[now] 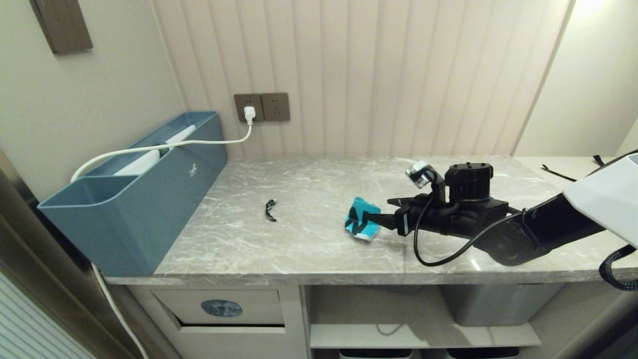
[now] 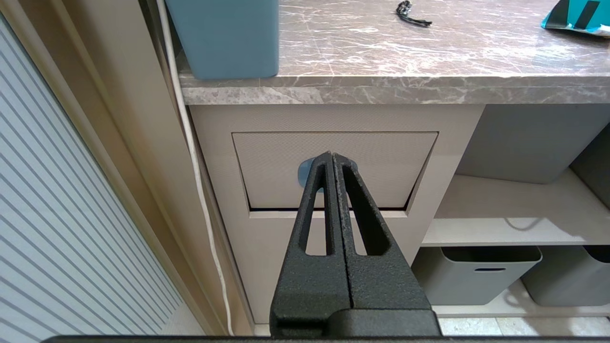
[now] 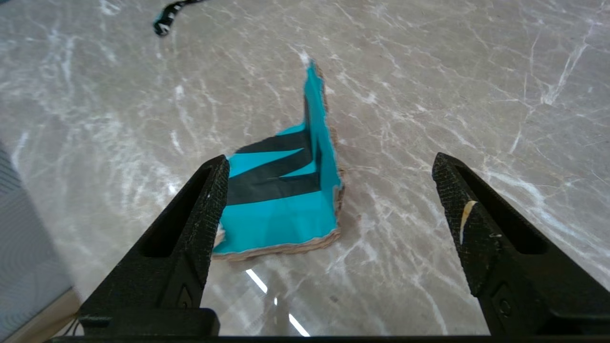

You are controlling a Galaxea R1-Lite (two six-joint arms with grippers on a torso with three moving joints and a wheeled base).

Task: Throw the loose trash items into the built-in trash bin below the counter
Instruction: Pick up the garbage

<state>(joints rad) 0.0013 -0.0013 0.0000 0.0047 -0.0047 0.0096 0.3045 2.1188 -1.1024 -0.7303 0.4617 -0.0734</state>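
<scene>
Right wrist view shows us our right gripper (image 3: 329, 176) spread wide just above the counter (image 3: 452, 71), the turquoise cardboard piece (image 3: 281, 205) lying between its fingers, nearer one finger (image 3: 190, 238). Our left gripper (image 2: 332, 159), pressed closed, faces the trash bin flap (image 2: 381, 162).

The left gripper (image 2: 332, 159) fingers cover most of the blue sticker (image 2: 305, 172) on the trash bin flap (image 2: 381, 162). The turquoise cardboard piece (image 2: 579, 16) is cut off at the left wrist view's edge. The small black item (image 1: 270, 210) on the counter (image 1: 299, 244) is too small to identify.
</scene>
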